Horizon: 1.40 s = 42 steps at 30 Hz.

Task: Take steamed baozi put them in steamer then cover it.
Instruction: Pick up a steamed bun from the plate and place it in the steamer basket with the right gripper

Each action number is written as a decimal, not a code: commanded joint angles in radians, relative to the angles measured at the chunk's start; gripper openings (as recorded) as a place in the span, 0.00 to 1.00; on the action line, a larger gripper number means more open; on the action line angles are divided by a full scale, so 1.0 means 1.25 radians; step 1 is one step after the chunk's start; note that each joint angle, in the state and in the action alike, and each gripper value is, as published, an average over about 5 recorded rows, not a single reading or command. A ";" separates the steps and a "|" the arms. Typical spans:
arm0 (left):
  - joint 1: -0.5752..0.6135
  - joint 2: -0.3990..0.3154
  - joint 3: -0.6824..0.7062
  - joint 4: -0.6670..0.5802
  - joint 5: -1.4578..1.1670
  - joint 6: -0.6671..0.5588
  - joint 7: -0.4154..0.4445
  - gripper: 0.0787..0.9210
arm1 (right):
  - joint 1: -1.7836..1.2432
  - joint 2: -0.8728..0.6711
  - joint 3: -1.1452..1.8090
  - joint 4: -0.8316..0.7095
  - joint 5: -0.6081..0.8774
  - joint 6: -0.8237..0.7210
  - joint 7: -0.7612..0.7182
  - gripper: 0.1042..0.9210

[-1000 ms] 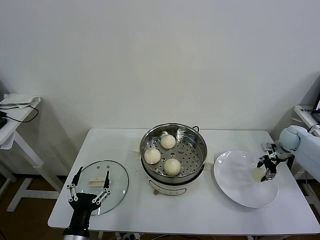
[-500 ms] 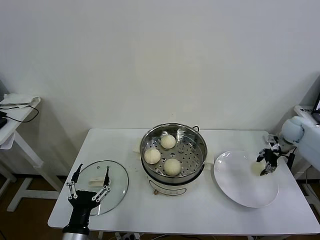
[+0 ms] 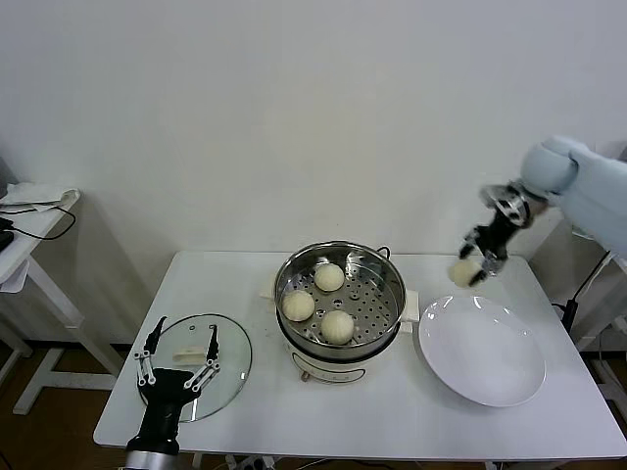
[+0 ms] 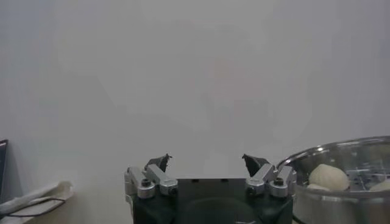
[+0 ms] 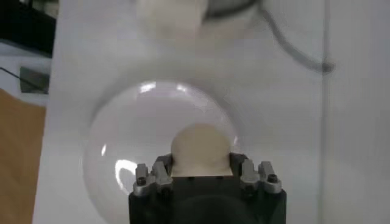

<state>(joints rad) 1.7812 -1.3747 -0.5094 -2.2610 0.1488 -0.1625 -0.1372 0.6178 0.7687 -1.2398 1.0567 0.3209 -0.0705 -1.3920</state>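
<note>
The bench [image 3: 411,411] spreads wide below my right pincer [image 3: 470,262], which hangs high in the air above its far right part. The steamer [image 3: 340,294] lies down and to the left of that pincer, open-topped, with its perforated tray showing; being round, it has no long axis to line up with. That leftward and downward offset is what my coming move turns on, as I judge it. My two arms are about equally near to the pot.

The white plate [image 3: 482,350] sits under and slightly nearer me than the pincer, bare. The cover [image 3: 199,364] rests flat on the bench far to the left, just beyond my left pincer [image 3: 177,353], which waits high with its fingers spread wide and holds nothing.

Three steamed baozi [image 3: 337,325] sit on the tray, leaving room on its right side. The fourth baozi [image 5: 200,148] is pinched between my right pincer's fingers. Nothing stands between it and the pot except the near rim, which I must clear.
</note>
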 commanded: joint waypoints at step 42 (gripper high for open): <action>-0.006 0.004 -0.011 -0.008 -0.006 0.000 -0.008 0.88 | 0.001 0.303 -0.214 0.069 0.078 -0.104 0.169 0.64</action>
<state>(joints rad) 1.7726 -1.3693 -0.5225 -2.2727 0.1416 -0.1600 -0.1469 0.6518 1.1349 -1.5022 1.1470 0.4455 -0.1962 -1.1955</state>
